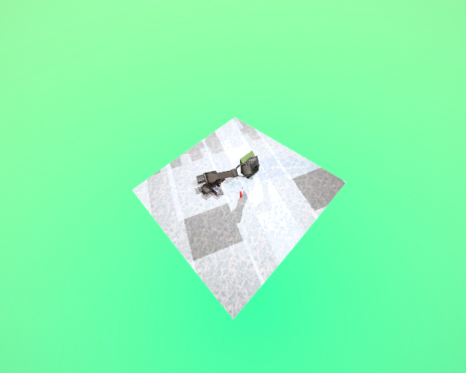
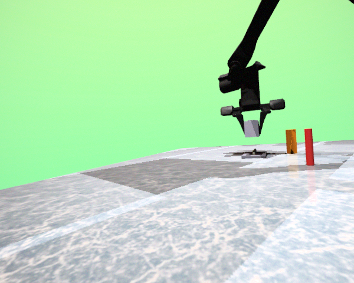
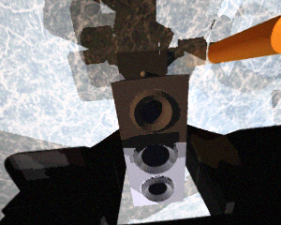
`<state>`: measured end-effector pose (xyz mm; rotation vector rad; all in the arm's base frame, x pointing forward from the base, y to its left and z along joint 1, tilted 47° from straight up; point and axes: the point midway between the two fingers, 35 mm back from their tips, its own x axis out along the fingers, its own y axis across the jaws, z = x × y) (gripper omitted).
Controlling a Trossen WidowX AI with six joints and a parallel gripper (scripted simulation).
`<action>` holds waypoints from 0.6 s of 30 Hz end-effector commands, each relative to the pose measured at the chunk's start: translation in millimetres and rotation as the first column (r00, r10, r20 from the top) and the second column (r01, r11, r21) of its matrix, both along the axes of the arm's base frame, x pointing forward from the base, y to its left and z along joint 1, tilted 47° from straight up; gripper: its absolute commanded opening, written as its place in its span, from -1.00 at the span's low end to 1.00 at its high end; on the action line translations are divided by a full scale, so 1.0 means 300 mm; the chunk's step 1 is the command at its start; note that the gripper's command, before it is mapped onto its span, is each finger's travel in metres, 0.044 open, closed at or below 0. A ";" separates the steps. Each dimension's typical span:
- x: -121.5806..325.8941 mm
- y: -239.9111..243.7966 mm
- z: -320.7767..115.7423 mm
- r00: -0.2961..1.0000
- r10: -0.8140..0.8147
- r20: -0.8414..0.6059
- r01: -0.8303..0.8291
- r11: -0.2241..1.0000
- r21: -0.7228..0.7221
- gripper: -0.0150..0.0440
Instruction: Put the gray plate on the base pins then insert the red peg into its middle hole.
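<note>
My gripper (image 2: 252, 132) (image 3: 148, 126) is shut on the gray plate (image 2: 251, 128) (image 3: 126, 108), which hangs in the air above the base. Three round holes in a row show in the plate in the wrist view. The base (image 2: 253, 156) (image 3: 140, 60) lies low on the table, with a small pin (image 2: 254, 150) (image 3: 142, 74) standing up. In the wrist view the base is in shadow beyond the plate's far edge, and the plate hides part of it. The other pin cannot be made out. The red peg (image 1: 240, 194) (image 2: 309, 147) stands upright on the table, away from the gripper.
An orange cylinder (image 2: 291, 141) (image 3: 248, 46) stands upright near the base, between it and the red peg in the exterior view. A green block (image 1: 247, 155) is beside the arm's foot (image 1: 249, 165). Dark shadows cross the patterned table (image 1: 233, 277) (image 2: 171, 237).
</note>
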<state>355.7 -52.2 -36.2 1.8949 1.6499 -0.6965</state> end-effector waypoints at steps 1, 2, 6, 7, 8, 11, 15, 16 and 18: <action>-0.002 -0.013 -0.053 1.000 -0.014 -0.018 0.014 1.000 -0.001 -0.49; -0.002 -0.015 -0.064 1.000 -0.016 -0.021 0.016 1.000 -0.001 -0.49; -0.003 -0.018 -0.080 1.000 -0.020 -0.024 0.020 1.000 0.000 -0.49; -0.002 -0.019 -0.079 1.000 -0.020 -0.024 0.020 1.000 0.000 -0.49; -0.002 -0.019 -0.078 1.000 -0.020 -0.024 0.020 1.000 0.000 -0.49; -0.002 -0.018 -0.079 1.000 -0.020 -0.024 0.020 1.000 0.000 -0.49; -0.003 -0.018 -0.080 1.000 -0.020 -0.024 0.020 1.000 0.000 -0.49; -0.003 -0.018 -0.080 1.000 -0.020 -0.024 0.020 1.000 0.000 -0.49; -0.003 -0.018 -0.080 1.000 -0.020 -0.024 0.020 1.000 0.000 -0.49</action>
